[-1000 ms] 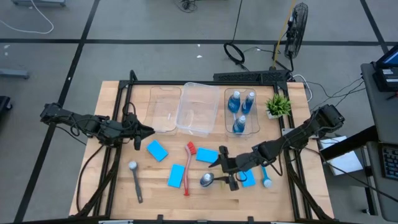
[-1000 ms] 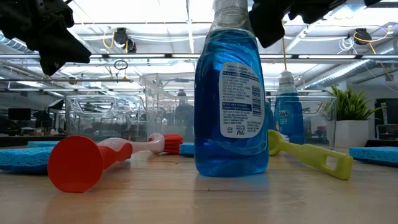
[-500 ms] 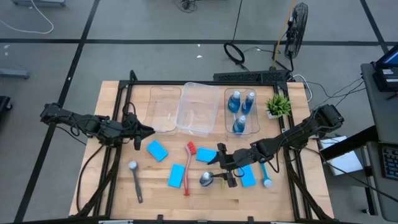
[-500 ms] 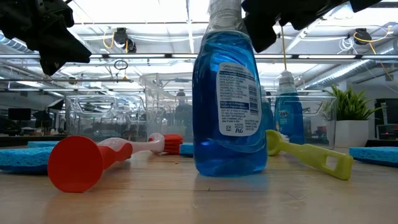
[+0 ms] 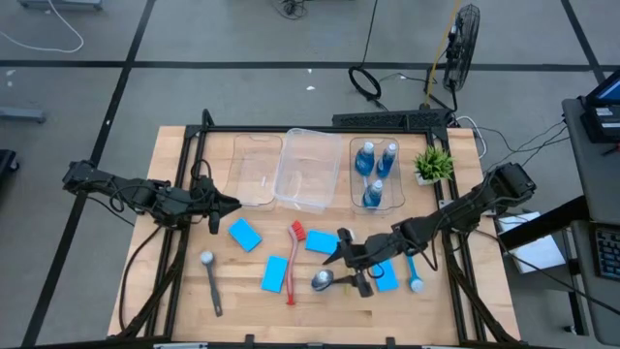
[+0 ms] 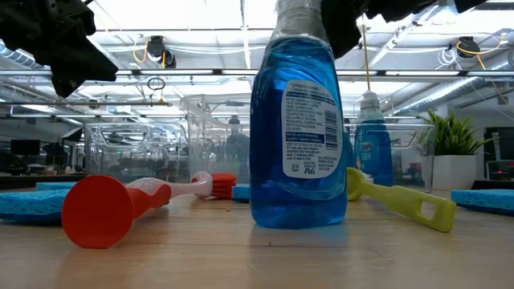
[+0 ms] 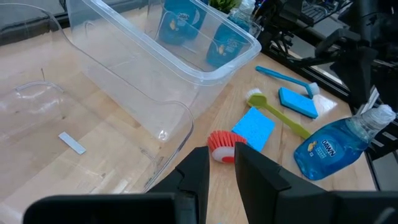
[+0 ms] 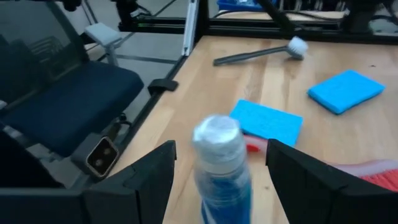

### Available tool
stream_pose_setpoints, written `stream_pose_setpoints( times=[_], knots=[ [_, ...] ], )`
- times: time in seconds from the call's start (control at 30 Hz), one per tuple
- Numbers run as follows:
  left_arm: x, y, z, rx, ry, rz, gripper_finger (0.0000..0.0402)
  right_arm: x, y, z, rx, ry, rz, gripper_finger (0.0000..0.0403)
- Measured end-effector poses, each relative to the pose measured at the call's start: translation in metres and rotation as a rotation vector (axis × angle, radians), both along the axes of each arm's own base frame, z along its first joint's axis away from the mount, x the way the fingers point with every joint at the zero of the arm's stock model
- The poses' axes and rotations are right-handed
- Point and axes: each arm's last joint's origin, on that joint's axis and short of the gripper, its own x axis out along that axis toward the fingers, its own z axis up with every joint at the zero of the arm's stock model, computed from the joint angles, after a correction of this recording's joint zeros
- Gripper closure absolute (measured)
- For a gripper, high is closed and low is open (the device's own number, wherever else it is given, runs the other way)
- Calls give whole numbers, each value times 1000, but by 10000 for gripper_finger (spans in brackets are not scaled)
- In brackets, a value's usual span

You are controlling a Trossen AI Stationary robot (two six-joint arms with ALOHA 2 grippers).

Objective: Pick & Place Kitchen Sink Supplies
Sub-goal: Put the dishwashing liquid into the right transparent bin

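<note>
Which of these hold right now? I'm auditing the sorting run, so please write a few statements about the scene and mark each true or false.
1. Three blue bottles stand in the rightmost clear bin. True.
2. The right tool straddles the silvery top of a blue bottle on the table, its fingers open. True.
3. The red brush lies inside the middle bin. False: it lies on the table.
4. The left tool holds a sponge. False: it holds nothing.
</note>
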Motion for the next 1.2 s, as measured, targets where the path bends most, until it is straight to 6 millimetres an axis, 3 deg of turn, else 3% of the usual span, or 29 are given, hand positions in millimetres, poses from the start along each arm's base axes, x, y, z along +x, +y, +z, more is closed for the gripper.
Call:
stream_pose_setpoints(
  times=[0.33, 0.87, 1.2],
  knots=[
    [0, 0, 0, -2, -2, 1, 325, 0, -1, -1, -16, 10, 3, 165],
    [0, 0, 1, 0, -7, 9, 325, 21, -6, -26, 46, 6, 26, 165],
    [0, 0, 1, 2, -6, 7, 325, 23, -4, -27, 67, -18, 49, 172]
  ],
)
